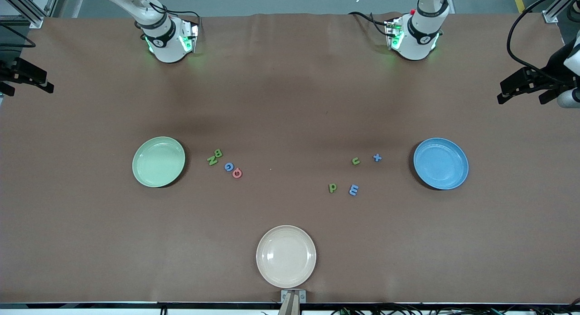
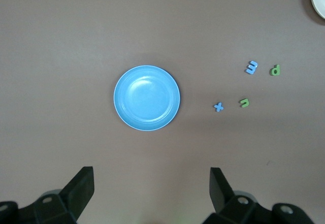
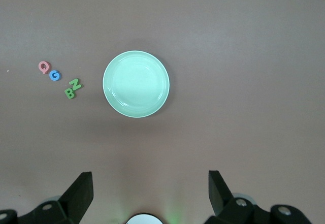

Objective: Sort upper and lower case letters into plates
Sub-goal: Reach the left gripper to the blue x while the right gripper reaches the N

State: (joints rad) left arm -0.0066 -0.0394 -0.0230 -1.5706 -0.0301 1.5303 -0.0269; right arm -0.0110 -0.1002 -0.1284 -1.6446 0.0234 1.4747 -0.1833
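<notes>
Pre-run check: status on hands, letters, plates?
Left hand open, over blue plate. Right hand open, over green plate. Eight letters on table, unsorted. Nothing in the way.

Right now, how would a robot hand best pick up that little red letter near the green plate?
Probably from straight above. The red letter, a Q, lies flat on the table, touching the blue G beside it. So the fingers should pinch its round outer edge on the sides away from the G. The right gripper, open above the pale green plate, is the closer one; the left gripper hangs open above the blue plate.
</notes>
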